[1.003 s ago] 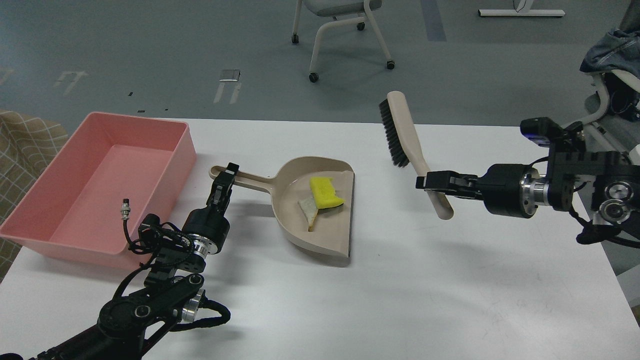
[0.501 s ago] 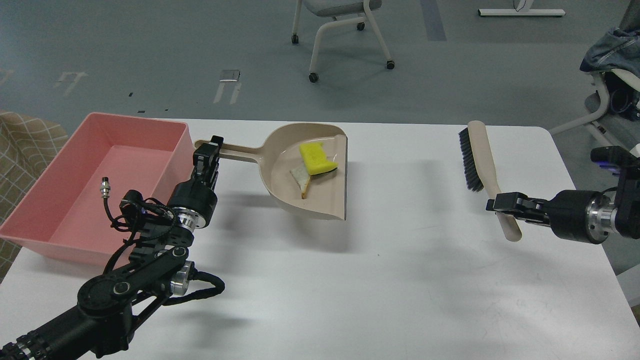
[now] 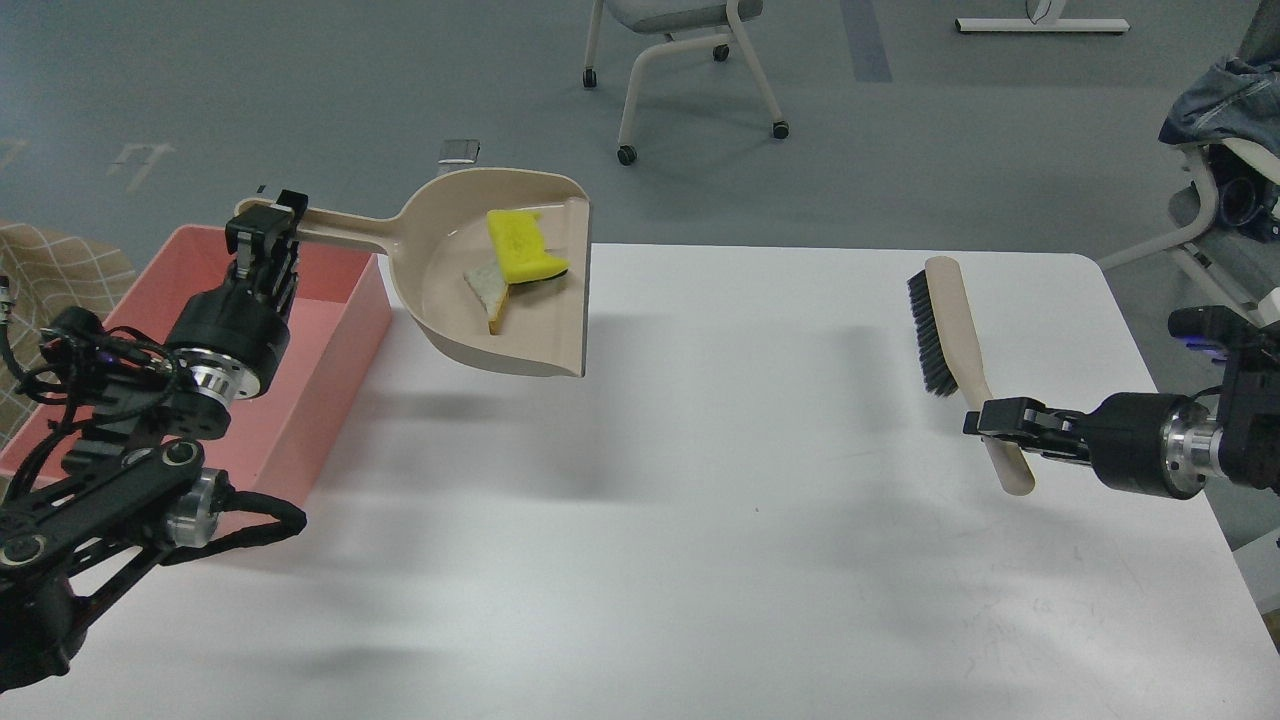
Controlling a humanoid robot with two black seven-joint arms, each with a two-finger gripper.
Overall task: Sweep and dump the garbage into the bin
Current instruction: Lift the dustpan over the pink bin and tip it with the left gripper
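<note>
My left gripper (image 3: 268, 232) is shut on the long handle of the beige dustpan (image 3: 500, 330) and holds it in the air, right of the pink bin (image 3: 345, 330). In the pan lie the yellow sponge piece (image 3: 520, 247) and the pale beige strip (image 3: 490, 290). The bin stands at the table's left edge, partly hidden by my left arm. My right gripper (image 3: 990, 420) is shut on the handle of the beige black-bristled brush (image 3: 945, 325) at the right side of the table.
The white table (image 3: 700, 520) spreads between both arms. Beyond its far edge a wheeled chair (image 3: 690, 60) stands on the grey floor. Another chair with clothing (image 3: 1225, 110) is at the far right. A checked fabric (image 3: 40, 270) lies left of the bin.
My left gripper has lifted the dustpan with both scraps up and to the left, toward the bin. My right gripper has drawn the brush away to the right and lowered it.
</note>
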